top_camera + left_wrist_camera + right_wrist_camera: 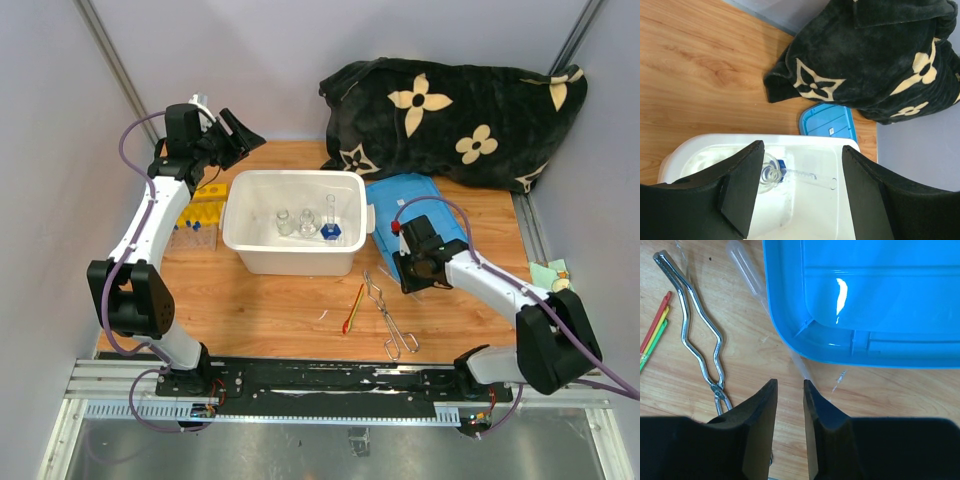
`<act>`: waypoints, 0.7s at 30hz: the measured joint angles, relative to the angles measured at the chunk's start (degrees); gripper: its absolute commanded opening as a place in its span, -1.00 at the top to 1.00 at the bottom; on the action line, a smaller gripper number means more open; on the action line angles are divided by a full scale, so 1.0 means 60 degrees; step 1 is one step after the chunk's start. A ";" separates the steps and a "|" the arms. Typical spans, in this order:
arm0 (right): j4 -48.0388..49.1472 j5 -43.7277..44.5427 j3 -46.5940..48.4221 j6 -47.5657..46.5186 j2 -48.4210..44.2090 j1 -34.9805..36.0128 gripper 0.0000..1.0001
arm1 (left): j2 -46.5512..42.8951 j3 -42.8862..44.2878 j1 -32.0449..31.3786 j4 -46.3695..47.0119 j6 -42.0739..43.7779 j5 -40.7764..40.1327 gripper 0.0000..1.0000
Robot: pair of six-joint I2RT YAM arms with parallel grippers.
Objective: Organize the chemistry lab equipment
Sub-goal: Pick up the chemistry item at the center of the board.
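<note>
The left gripper [802, 150] hangs raised with its jaws spread wide and nothing between them. Below and to the left of them sits the yellow tube rack [205, 212]. Past the fingertips lies the white tub [240, 252], with small glass flasks [285, 222] and a blue-based cylinder [330, 228] already standing in it.

Loose items are still out on the wood, so sorting looks partly done. The red-handled spatula [354, 308] and the metal tongs [388, 318] lie left of the right gripper's jaws.

The right gripper [790, 382] is low over the table, its jaws parted by a narrow gap with bare wood showing through. A clear pipette [747, 270] runs from ahead and left of them along the blue lid [865, 300], its thin end reaching the gap. The step in hand appears to be picking up this pipette. Next, the jaws would need to straddle the thin stem squarely and close gently, since it is slender and lies flat.

Whether the pipette tip touches the right-hand finger cannot be told. Its stem blurs against the lid's edge. What the rack holds is too small to make out from above.
</note>
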 measured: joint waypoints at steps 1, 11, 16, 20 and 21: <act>0.0018 0.0000 -0.0007 0.0015 0.0036 0.0000 0.38 | 0.0000 0.0000 0.0000 0.0004 0.0000 0.0000 -0.36; 0.0160 -0.0007 -0.0055 0.0073 0.0710 -0.0007 0.38 | -0.0004 0.0000 0.0000 -0.0011 0.0058 -0.0004 -0.36; 0.0313 -0.0076 -0.0055 0.0069 0.0929 -0.0273 0.38 | -0.0055 0.0000 0.0000 -0.0087 0.0073 -0.0011 -0.36; 0.0350 -0.0153 -0.0051 0.0029 0.1133 -0.0386 0.39 | -0.0117 0.0000 0.0004 -0.0175 0.0084 -0.0018 -0.36; 0.0339 -0.0197 -0.0011 0.0018 0.1177 -0.0408 0.40 | -0.0131 0.0000 0.0004 -0.0200 0.0084 -0.0018 -0.36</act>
